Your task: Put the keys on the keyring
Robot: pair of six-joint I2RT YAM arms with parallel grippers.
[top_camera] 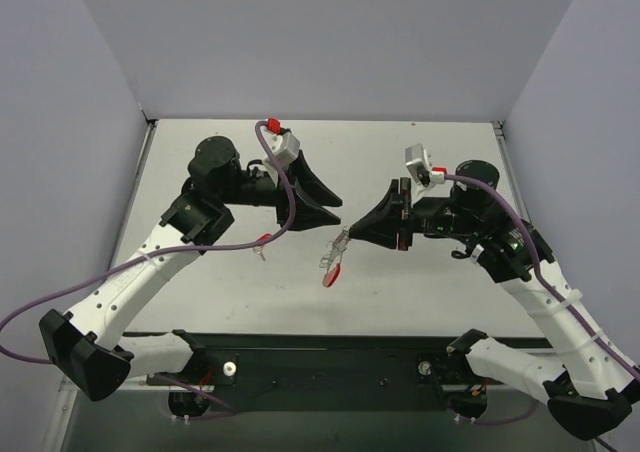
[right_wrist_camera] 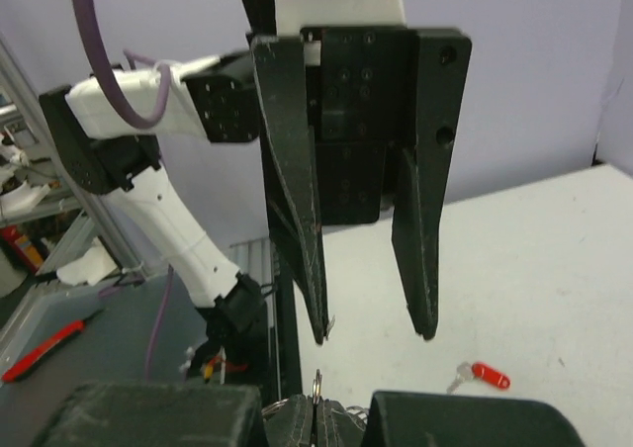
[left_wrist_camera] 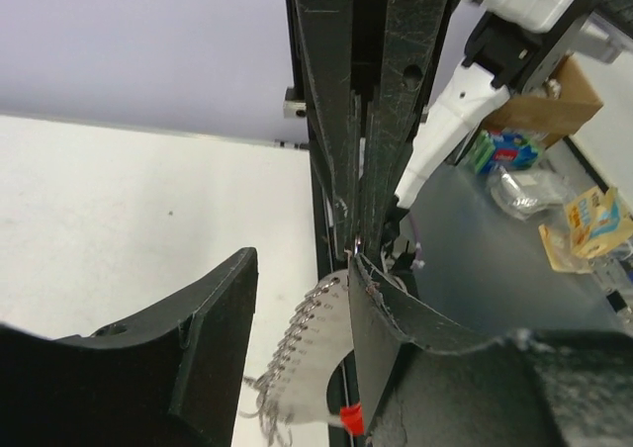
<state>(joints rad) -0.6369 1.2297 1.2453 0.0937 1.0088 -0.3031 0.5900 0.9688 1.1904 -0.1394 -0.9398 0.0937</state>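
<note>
1. Keyring [top_camera: 332, 260]: a loose coil of thin silvery wire joined to a curved bright red band. It hangs between the two arms over the table [top_camera: 430, 292].
2. Right gripper [top_camera: 350, 235]: fingers pressed together, pinching the keyring's wire end.
3. Left gripper [right_wrist_camera: 374, 336]: fingers spread, nothing between them, facing the keyring.
4. Key [right_wrist_camera: 482, 375]: tiny and silver with a red head, lying flat on the table, apart from both grippers.

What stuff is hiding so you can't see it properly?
- Top view: the key is too tiny to show its metal end clearly.
- Left wrist view: the keyring hangs close and blurry, and its red band shows just above the bottom edge.
- Right wrist view: the keyring is almost all hidden behind the right gripper, whose shut fingers pinch it.
</note>
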